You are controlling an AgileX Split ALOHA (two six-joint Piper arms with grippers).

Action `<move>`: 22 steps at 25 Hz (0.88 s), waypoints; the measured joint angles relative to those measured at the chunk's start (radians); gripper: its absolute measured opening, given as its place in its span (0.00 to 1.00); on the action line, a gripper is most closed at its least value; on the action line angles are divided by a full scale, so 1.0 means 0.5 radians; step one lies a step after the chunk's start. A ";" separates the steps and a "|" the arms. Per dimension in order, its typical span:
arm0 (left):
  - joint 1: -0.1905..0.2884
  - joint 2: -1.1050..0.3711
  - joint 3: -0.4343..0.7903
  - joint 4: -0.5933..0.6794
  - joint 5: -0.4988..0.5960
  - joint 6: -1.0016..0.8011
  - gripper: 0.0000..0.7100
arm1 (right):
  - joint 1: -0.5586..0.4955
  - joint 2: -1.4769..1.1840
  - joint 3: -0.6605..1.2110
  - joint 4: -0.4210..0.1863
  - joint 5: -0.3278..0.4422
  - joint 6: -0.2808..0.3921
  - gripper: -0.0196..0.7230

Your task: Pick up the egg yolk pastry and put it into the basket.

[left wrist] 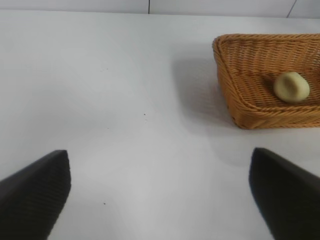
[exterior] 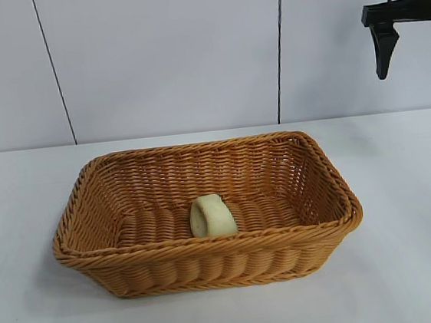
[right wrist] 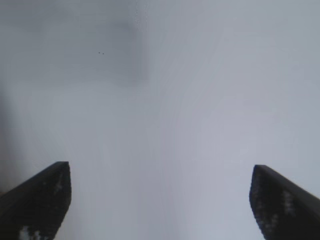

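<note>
The egg yolk pastry (exterior: 211, 217), a pale yellowish-cream lump, lies on the floor of the golden-brown wicker basket (exterior: 334, 187), near its front wall. In the left wrist view the pastry (left wrist: 291, 87) sits inside the basket (left wrist: 235, 85), far from that gripper. My left gripper (left wrist: 160, 195) is open and empty over bare white table; it is out of the exterior view. My right gripper (exterior: 384, 55) hangs high at the upper right, well above and to the right of the basket. In its wrist view it (right wrist: 160, 200) is open and empty.
The white table (exterior: 411, 264) surrounds the basket on all sides. A grey panelled wall (exterior: 166, 59) stands behind it.
</note>
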 joint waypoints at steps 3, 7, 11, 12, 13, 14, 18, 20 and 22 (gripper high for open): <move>0.000 0.000 0.000 0.000 0.000 0.000 0.98 | 0.014 -0.133 0.228 0.014 0.000 -0.011 0.96; 0.000 0.000 0.000 0.000 0.000 0.000 0.98 | 0.027 -0.394 0.642 0.039 0.000 -0.031 0.96; 0.000 0.000 0.000 0.000 0.000 0.000 0.98 | 0.029 -0.762 1.141 0.069 0.000 -0.097 0.96; 0.000 0.000 0.000 0.000 0.000 0.000 0.98 | 0.029 -0.871 1.251 0.079 0.000 -0.110 0.96; 0.000 0.000 0.000 0.000 0.000 0.000 0.98 | 0.031 -0.982 1.380 0.081 0.000 -0.118 0.96; 0.000 0.000 0.000 0.002 0.000 0.000 0.98 | 0.031 -1.077 1.502 0.084 0.000 -0.123 0.96; 0.000 0.000 0.000 0.002 0.000 0.000 0.98 | 0.035 -1.522 1.916 0.086 -0.016 -0.138 0.96; 0.000 0.000 0.000 0.002 0.000 0.000 0.98 | 0.035 -1.744 2.089 0.086 -0.069 -0.148 0.96; 0.000 0.000 0.000 0.002 0.000 0.000 0.98 | 0.035 -1.941 2.264 0.086 -0.137 -0.177 0.96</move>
